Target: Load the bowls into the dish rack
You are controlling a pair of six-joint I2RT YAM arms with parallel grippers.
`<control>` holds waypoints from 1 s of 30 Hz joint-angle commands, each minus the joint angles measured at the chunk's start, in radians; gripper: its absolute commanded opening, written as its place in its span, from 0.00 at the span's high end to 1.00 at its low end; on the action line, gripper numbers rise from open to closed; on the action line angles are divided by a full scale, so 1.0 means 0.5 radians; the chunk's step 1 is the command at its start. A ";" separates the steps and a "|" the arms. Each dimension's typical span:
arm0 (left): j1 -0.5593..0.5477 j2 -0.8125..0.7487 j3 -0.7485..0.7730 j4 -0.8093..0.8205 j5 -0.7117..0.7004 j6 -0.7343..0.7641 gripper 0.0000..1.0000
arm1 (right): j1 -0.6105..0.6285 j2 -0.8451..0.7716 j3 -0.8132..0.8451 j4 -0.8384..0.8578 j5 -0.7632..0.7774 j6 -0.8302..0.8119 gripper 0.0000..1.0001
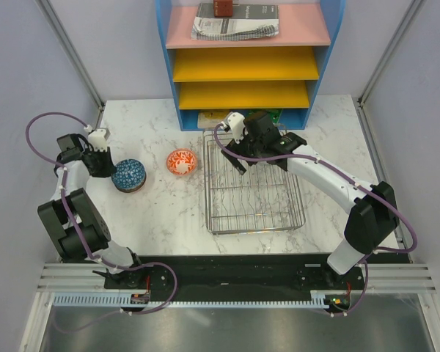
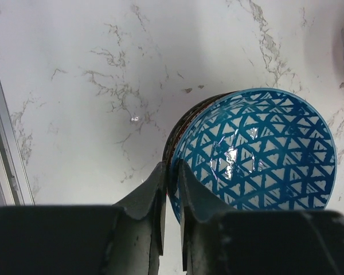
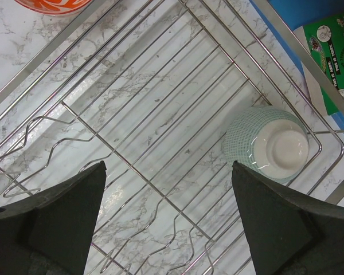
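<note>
The blue patterned bowl [image 1: 128,175] sits at the table's left, nested on a darker bowl whose rim [image 2: 175,133] shows beneath it. My left gripper [image 1: 106,165] is shut on the blue bowl's [image 2: 258,152] near rim, one finger inside and one outside [image 2: 172,172]. The red-orange bowl [image 1: 181,161] stands alone left of the dish rack [image 1: 254,192]. My right gripper [image 3: 169,172] is open and empty above the rack's [image 3: 132,165] gridded bottom. A pale green bowl [image 3: 270,145] lies upside down in a rack corner.
The blue-framed shelf unit [image 1: 246,66] with yellow and pink trays stands behind the rack. A green printed packet [image 3: 332,51] lies just beyond the rack's far side. The red-orange bowl's edge [image 3: 51,4] shows outside the rack rim.
</note>
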 commanded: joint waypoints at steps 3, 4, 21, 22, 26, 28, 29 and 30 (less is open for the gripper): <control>0.005 -0.011 0.070 0.053 0.028 -0.026 0.89 | 0.005 -0.070 -0.004 0.037 -0.038 0.035 0.02; 0.005 -0.014 0.070 0.056 0.031 -0.029 0.91 | 0.005 -0.067 -0.001 0.031 -0.038 0.038 0.02; -0.011 -0.226 0.287 -0.168 0.240 -0.097 0.98 | 0.005 -0.061 0.035 0.025 -0.029 0.050 0.02; -0.017 -0.232 0.309 -0.186 0.246 -0.094 0.98 | 0.005 -0.061 0.032 0.021 -0.029 0.050 0.02; -0.035 -0.244 0.315 -0.214 0.252 -0.085 0.98 | 0.005 -0.061 0.029 0.021 -0.035 0.053 0.02; -0.032 -0.250 0.312 -0.223 0.255 -0.082 0.98 | 0.005 -0.064 0.026 0.018 -0.035 0.056 0.02; -0.032 -0.253 0.309 -0.223 0.255 -0.081 0.98 | 0.005 -0.064 0.029 0.018 -0.035 0.056 0.02; -0.032 -0.259 0.309 -0.223 0.258 -0.078 0.98 | 0.005 -0.067 0.029 0.018 -0.038 0.056 0.02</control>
